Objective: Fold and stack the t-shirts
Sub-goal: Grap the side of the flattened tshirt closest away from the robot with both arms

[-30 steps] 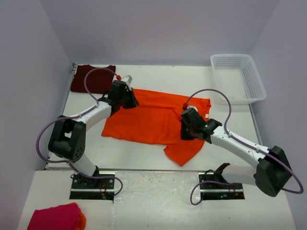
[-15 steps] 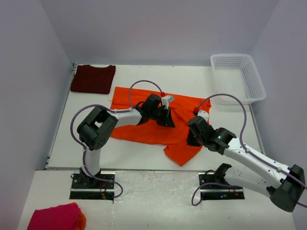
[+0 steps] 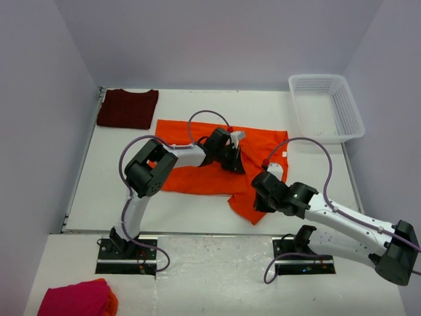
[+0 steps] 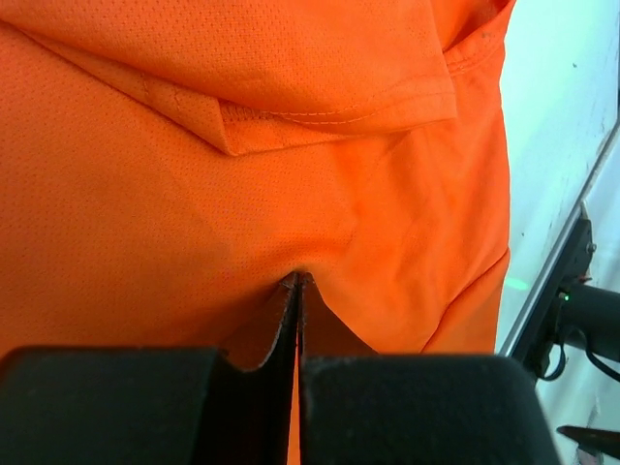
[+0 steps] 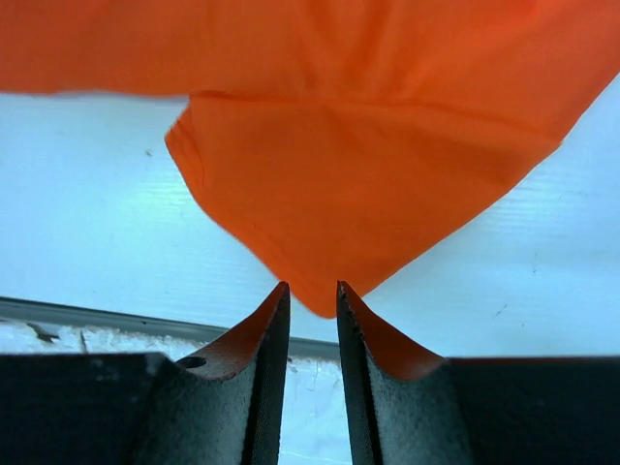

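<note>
L gripper (image 4: 298,281) pinches orange shirt (image 3: 197,181) mid-body; R gripper (image 5: 312,291) jaws narrowly apart at shirt's near corner. Best lay fold flat, edges aligned.

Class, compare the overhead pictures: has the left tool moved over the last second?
Yes. The left tool has swung right, away from the maroon shirt and toward the basket, pinching the orange shirt.

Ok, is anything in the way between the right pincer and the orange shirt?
Nothing visible does. In the right wrist view, a corner of the orange shirt comes right down to the gap of the right pincer, whose jaws stand slightly apart. Only the table shows around that corner.
</note>
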Robot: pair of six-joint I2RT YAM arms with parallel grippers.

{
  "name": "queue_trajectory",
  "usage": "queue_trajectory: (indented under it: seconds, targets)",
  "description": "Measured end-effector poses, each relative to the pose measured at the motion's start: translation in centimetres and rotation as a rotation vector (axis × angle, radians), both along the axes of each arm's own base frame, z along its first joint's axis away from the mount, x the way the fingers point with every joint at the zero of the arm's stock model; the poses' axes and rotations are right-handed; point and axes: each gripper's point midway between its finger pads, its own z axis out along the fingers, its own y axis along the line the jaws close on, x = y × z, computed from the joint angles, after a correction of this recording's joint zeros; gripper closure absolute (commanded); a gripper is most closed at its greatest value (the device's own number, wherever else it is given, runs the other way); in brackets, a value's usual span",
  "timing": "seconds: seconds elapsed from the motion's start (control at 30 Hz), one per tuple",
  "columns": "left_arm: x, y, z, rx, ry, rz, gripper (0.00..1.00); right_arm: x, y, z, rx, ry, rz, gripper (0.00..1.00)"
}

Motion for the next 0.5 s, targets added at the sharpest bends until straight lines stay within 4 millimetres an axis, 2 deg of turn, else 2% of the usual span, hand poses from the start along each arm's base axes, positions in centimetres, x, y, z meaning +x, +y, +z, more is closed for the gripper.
queue_trajectory:
  seconds: [0.1,0.23,0.5]
  targets:
    - [1.0,-0.2,0.1,0.003,-0.018,0.005,1.00,-0.8,0.2,-1.2,-0.030,0.036,0.007,0.71]
    - [2.2,0.6,0.0,0.011,-0.018,0.027,1.00,-1.4,0.2,-2.5,-0.076,0.067,-0.006,0.71]
    - [4.9,3.0,0.0,0.013,-0.008,0.091,1.00,-1.3,-1.1,-3.4,-0.134,0.079,-0.104,0.71]
